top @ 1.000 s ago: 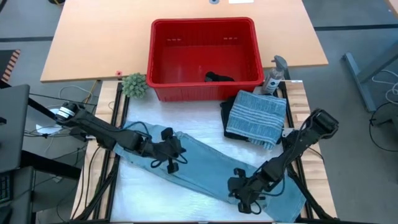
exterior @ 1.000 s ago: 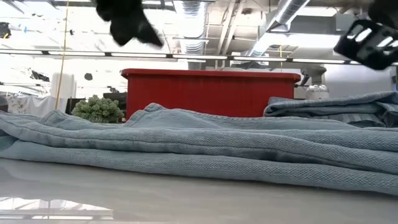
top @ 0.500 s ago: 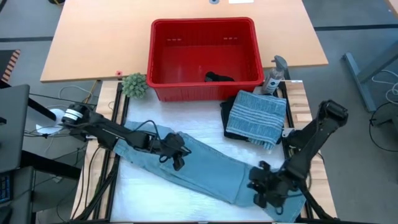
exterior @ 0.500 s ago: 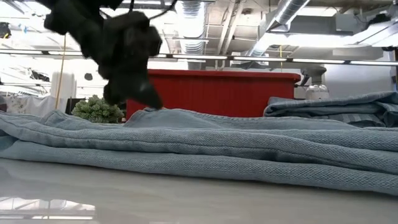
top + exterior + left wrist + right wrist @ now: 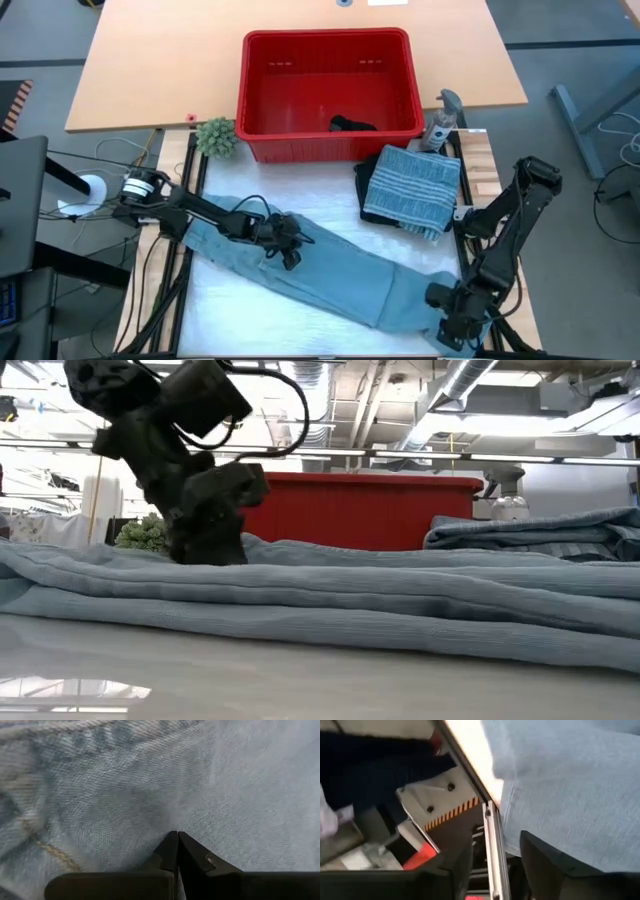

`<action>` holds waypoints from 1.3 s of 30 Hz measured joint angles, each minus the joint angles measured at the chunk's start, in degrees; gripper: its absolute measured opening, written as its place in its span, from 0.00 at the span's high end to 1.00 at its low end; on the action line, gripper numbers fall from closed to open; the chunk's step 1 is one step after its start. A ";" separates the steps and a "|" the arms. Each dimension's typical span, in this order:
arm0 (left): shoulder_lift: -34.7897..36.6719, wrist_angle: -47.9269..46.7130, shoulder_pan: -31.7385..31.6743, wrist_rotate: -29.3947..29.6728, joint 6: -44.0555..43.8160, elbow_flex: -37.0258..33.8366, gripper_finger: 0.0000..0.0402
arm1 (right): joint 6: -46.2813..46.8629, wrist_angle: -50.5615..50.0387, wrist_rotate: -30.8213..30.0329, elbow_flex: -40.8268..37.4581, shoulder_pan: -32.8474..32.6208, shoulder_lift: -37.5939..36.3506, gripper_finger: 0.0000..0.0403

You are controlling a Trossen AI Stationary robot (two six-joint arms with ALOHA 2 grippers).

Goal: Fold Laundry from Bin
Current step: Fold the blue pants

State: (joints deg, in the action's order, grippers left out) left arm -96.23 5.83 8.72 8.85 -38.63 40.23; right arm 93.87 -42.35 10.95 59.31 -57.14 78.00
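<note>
A long light blue denim garment (image 5: 330,270) lies slantwise across the white table top, from the left to the near right corner. My left gripper (image 5: 290,252) is shut, with its tips down on the denim's left half (image 5: 150,795). My right gripper (image 5: 450,325) stands open above the near right corner, where the denim's end (image 5: 570,785) reaches over the table's edge; its fingers touch nothing that I can see. The red bin (image 5: 262,95) stands at the far side with a black piece (image 5: 352,125) lying on its bottom. A folded blue-grey striped cloth (image 5: 410,185) rests on a dark piece. My left gripper presses its shut fingertips (image 5: 176,840) down on the denim's top layer (image 5: 172,822), next to a stitched seam in the garment's left half. The fingers slant down from the table's left (image 5: 205,545). The denim lies flat on the table beneath them.
A small green plant (image 5: 215,135) stands left of the bin and a spray bottle (image 5: 440,125) to its right. The table's metal edge rail (image 5: 490,820) runs between my right fingers. Bare white table top (image 5: 260,320) lies near the front edge.
My left gripper has come down, staying shut, and has landed on the denim, flattening the hump that stood there. My right gripper has gone from the denim's near end toward the table's near right corner and has rolled its wrist.
</note>
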 joint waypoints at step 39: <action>-2.93 -6.58 -15.75 -8.18 17.99 0.56 1.00 | -0.68 -17.82 -14.02 -0.07 0.29 2.83 0.42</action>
State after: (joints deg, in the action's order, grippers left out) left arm -99.16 -0.74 -7.03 0.67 -20.65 40.80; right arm 93.19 -60.17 -3.07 59.24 -56.85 80.84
